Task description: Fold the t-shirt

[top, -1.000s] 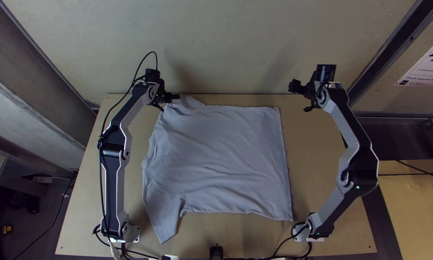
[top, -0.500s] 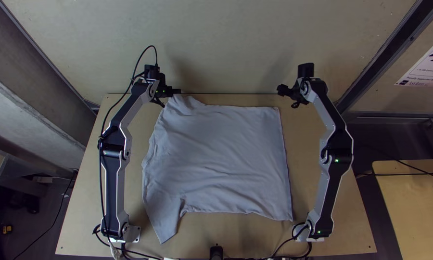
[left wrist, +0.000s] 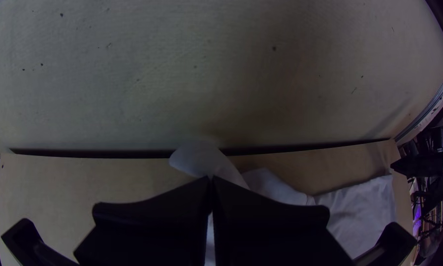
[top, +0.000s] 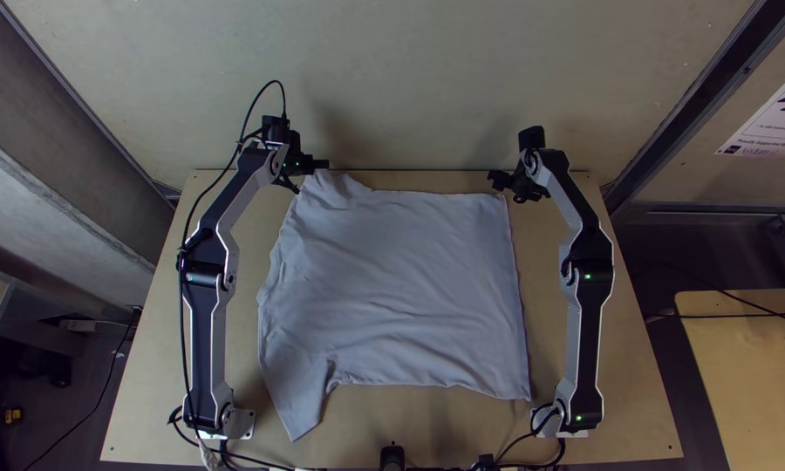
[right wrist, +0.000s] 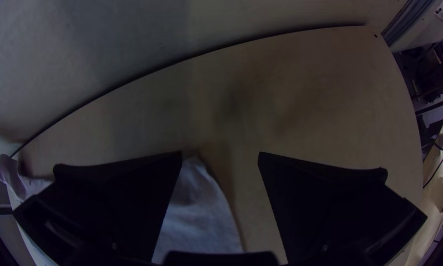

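The light grey t-shirt lies spread on the table, a sleeve pointing to the near edge at its lower left. My left gripper is at the shirt's far left corner; in the left wrist view its two fingers meet, the left gripper shut on the t-shirt, with a flap of cloth beyond the tips. Above the shirt's far right corner hangs my right gripper. The right wrist view has the right gripper open, the corner of the t-shirt between and below its fingers.
Bare wooden table runs between the shirt and the right arm. Past the table's far edge stands a pale wall. Cables lie at the near edge by the arm bases.
The right arm has moved down, its gripper sinking towards the shirt's far right corner. My left gripper rose slightly, and the shirt's far left corner shifted a little with it.
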You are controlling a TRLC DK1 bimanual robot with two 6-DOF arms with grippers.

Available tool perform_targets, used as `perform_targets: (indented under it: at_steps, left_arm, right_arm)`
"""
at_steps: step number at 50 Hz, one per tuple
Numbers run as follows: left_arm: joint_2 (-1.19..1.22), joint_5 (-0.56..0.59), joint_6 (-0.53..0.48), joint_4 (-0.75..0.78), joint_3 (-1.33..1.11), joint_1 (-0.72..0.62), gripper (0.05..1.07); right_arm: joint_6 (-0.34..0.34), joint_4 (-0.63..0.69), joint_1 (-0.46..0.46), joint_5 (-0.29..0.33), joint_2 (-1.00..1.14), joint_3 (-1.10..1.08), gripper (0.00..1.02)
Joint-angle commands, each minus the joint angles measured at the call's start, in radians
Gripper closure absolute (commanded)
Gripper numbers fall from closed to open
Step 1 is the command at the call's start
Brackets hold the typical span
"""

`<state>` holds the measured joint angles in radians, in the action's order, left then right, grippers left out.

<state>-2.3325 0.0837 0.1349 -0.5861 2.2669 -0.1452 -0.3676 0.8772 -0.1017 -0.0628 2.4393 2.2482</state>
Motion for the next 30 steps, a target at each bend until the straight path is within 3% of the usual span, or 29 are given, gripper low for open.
perform_targets:
  at_steps: [1,8,13,18,30]
  left_arm:
    - [0.064,0.008,0.005,-0.012,0.023,0.002,1.05]
    - [0.068,0.008,0.005,-0.021,0.022,0.007,1.05]
    - [0.073,0.008,0.005,-0.026,0.022,0.007,1.05]
    - [0.081,0.008,0.005,-0.031,0.020,0.006,1.05]
    - [0.104,0.008,0.005,-0.037,0.020,-0.002,1.05]
  right_arm:
    - [-0.025,0.022,-0.032,0.004,0.040,0.030,0.33]
    - [-0.025,0.043,-0.049,0.003,0.060,0.031,0.36]
    - [-0.022,0.042,-0.046,0.003,0.079,0.048,0.76]
    - [-0.010,0.040,-0.038,0.003,0.087,0.057,1.00]
    - [-0.004,0.006,-0.012,0.001,0.040,0.059,1.00]
